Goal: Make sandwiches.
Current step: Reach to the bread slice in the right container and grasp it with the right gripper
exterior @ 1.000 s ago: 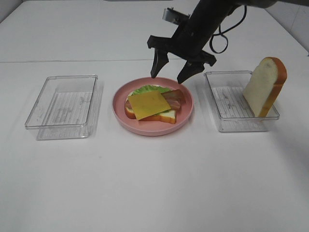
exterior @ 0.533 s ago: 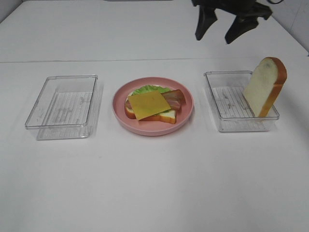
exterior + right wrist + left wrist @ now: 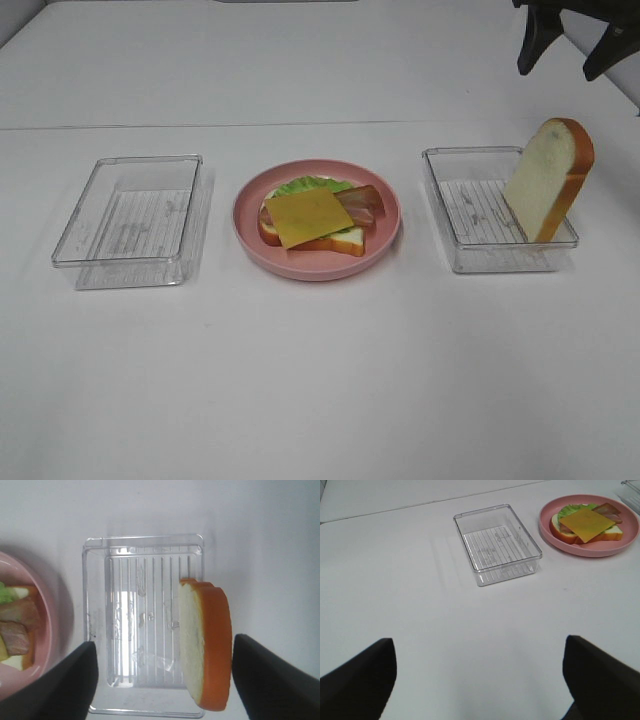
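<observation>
An open sandwich lies on the pink plate: a bread slice, green lettuce, bacon strips and a yellow cheese slice on top. It also shows in the left wrist view. A second bread slice leans upright against the far right wall of the right clear tray; the right wrist view shows it below the camera. My right gripper is open and empty, high above and behind that tray. My left gripper is open and empty, well away from the left tray.
The empty left clear tray stands left of the plate. The white table extends in front of all three. The table's back part rises beyond a seam behind the trays.
My right gripper has risen from just behind the plate and swung right, to above the right tray. The sandwich and the bread slice have not moved.
</observation>
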Controlling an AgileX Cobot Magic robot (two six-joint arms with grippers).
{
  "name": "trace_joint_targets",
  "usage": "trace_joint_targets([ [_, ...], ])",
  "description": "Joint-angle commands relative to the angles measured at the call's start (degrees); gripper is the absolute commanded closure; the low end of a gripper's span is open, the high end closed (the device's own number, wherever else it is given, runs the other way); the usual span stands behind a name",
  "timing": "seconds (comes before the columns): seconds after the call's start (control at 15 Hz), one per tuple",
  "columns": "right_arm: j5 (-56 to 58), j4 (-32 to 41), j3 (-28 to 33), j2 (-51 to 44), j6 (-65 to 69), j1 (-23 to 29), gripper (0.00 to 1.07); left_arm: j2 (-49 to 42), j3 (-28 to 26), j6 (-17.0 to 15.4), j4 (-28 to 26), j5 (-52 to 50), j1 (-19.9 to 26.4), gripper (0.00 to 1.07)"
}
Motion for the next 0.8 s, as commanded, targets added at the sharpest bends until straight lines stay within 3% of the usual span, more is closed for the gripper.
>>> trace_joint_targets([
  [0.07, 4.6, -3.4, 3.4, -0.3, 0.1, -0.2, 0.37, 0.1, 0.1, -0.1, 0.1, -0.5, 0.0, 0.21],
  [0.27, 3.6, -4.1, 6.2, -0.2, -0.2, -0.2, 0.37, 0.1, 0.1, -0.1, 0.1, -0.5, 0.0, 0.21],
  [0.8, 3.1, -5.2, 6.2, 5.7, -0.6, -0.2, 0.39, 0.1, 0.1, -0.1, 0.1, -0.5, 0.0, 0.21],
])
